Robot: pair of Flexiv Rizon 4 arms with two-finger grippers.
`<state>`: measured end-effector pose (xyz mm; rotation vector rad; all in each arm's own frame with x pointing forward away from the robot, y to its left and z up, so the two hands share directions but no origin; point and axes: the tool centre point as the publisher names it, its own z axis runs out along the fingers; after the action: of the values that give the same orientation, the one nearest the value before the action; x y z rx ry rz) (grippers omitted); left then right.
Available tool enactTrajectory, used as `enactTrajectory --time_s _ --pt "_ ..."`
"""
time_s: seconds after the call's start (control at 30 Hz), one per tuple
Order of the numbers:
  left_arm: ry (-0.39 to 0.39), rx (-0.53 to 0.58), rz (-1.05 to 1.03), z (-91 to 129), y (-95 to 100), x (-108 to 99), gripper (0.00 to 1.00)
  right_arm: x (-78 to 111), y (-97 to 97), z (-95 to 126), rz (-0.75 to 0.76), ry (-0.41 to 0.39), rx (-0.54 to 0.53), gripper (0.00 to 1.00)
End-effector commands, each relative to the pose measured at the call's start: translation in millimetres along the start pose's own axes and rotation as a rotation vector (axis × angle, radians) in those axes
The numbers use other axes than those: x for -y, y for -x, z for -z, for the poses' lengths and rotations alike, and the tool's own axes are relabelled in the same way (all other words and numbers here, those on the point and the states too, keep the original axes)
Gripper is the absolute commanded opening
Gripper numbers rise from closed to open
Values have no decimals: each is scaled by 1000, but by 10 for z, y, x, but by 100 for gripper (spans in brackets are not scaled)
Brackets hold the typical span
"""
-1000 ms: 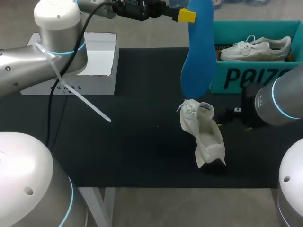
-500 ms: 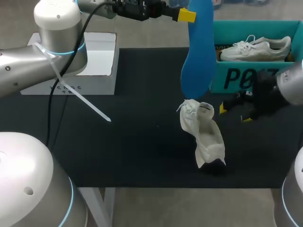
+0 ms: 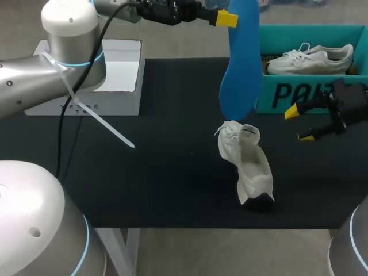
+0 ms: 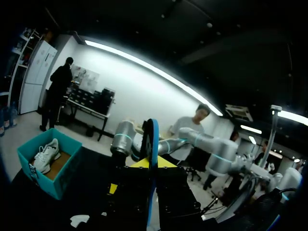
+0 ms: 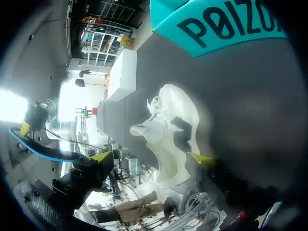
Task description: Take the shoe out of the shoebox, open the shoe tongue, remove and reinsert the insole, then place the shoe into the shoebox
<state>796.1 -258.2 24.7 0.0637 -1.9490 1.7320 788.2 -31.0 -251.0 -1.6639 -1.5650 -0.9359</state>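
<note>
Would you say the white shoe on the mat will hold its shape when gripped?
Probably not: the shoe looks soft, its upper crumpled and sagging open. With the insole out, it is likely light, so a push may slide or tip it on the mat.

Head camera: above and behind, looking down on the tabletop (image 3: 172, 172). Left wrist camera: high up, facing past the insole (image 4: 152, 144) in the left hand (image 4: 150, 166) to the far shoebox (image 4: 53, 185). Right wrist camera: low, shoe (image 5: 173, 120) close ahead of the right hand (image 5: 149, 157). All share the shoebox.
</note>
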Motion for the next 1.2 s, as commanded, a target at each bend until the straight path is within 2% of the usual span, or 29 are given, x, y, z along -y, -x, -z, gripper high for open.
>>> enactTrajectory --time_s 0.03,0.23,0.5,0.83,1.2 --pt "0 -2 0 -6 11 1 0 -52 -22 -10 0 -31 -36 100" --pt "0 -2 0 -6 11 1 0 -27 -148 8 -1 -26 -33 100" --pt "0 -2 0 -6 11 1 0 -85 -342 -18 -47 -86 -144 100" --pt "0 -2 0 -6 11 1 0 -153 -690 -328 -45 -132 -184 100" --pt "0 -2 0 -6 11 1 0 -176 -900 -446 -51 -119 -272 100"
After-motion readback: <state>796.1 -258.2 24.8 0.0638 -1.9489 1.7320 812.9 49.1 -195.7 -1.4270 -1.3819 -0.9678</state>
